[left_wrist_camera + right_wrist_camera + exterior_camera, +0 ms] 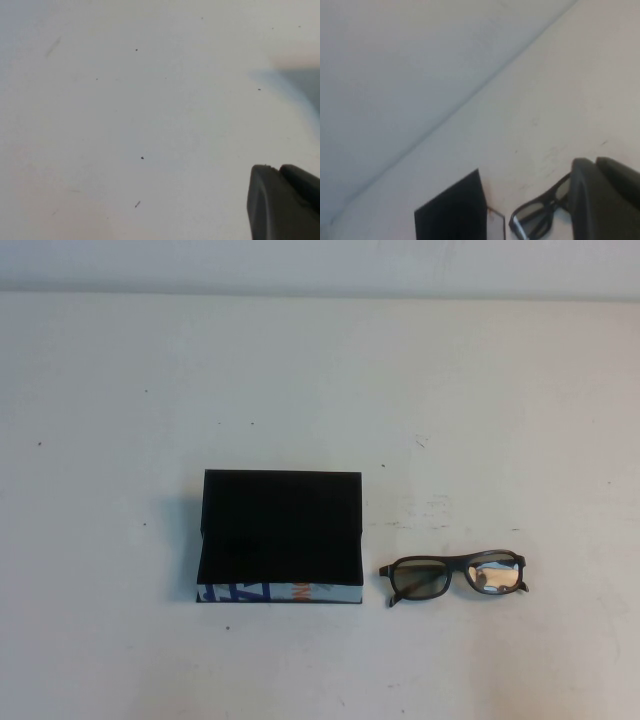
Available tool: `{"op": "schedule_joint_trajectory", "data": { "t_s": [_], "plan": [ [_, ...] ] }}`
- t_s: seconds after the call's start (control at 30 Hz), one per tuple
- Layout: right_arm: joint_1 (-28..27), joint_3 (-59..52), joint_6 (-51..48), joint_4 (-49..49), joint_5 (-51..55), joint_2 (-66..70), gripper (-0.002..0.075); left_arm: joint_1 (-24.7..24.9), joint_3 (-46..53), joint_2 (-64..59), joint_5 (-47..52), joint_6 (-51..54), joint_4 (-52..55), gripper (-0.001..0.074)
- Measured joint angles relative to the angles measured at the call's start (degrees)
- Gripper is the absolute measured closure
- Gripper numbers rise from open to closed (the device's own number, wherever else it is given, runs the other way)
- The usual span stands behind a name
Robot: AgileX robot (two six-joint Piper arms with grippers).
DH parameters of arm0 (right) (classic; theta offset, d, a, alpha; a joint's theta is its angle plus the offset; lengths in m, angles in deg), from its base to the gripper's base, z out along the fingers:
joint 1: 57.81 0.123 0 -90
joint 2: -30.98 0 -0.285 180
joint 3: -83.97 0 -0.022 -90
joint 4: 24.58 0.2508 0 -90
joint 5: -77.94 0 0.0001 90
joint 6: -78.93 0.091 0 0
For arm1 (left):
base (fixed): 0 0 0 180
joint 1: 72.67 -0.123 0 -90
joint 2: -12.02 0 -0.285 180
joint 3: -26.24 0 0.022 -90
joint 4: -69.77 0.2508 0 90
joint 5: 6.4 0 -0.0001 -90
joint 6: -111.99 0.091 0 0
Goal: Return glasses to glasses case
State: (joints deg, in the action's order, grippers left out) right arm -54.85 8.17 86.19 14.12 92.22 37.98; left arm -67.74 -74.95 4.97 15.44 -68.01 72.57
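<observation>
Lying folded on the white table (120, 380) at lower right of the high view, just beside the open case (281, 537) at lower centre, the glasses (455, 577) untouched; thin dark frame and smooth lenses, so likely slipping or twisting in a pinch. Risking also a snag on the rigid rim of the black-lined box. Left gripper (287, 202) over bare table, right gripper (605, 200) near the glasses, both unseen from above and closed.

Light: I see even, bright, soft light on the tabletop (320, 390).
Glare: right lens of the glasses (455, 577).
Focus: right wrist view soft.
</observation>
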Motion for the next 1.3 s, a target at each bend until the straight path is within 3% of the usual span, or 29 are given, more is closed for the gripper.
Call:
{"op": "schedule_joint_trajectory", "data": {
  "t_s": [0.3, 0.57, 0.7, 1.0, 1.17, 1.3],
  "plan": [
    [0.0, 22.44, -15.1, -3.62, 27.59, 21.61, 0.0737, 0.0, 0.0, 0.0, 0.0, 0.0, 0.0, 0.0739],
    [0.12, 35.11, -24.17, -12.12, 40.01, 44.61, 0.0737, 0.0, 0.0, 0.0, 0.0, 0.0, 0.0, 0.0739],
    [4.15, 38.56, -28.83, -13.11, 40.58, 52.31, 0.0737, 0.0, 0.0, 0.0, 0.0, 0.0, 0.0, 0.0739],
    [21.96, 48.59, -37.09, -24.62, 40.2, 69.12, 0.0737, 0.0, 0.0, 0.0, 0.0, 0.0, 0.0, 0.0739],
    [24.57, 55.88, -50.74, -28.58, 39.48, 78.34, 0.0728, 0.0, 0.0, 0.0, 0.0, 0.0, 0.0, 0.0739],
    [24.57, 59.45, -63.98, -30.11, 39.36, 83.81, 0.0636, 0.0, 0.0, 0.0, 0.0, 0.0, 0.0, 0.0739]
  ]
}}
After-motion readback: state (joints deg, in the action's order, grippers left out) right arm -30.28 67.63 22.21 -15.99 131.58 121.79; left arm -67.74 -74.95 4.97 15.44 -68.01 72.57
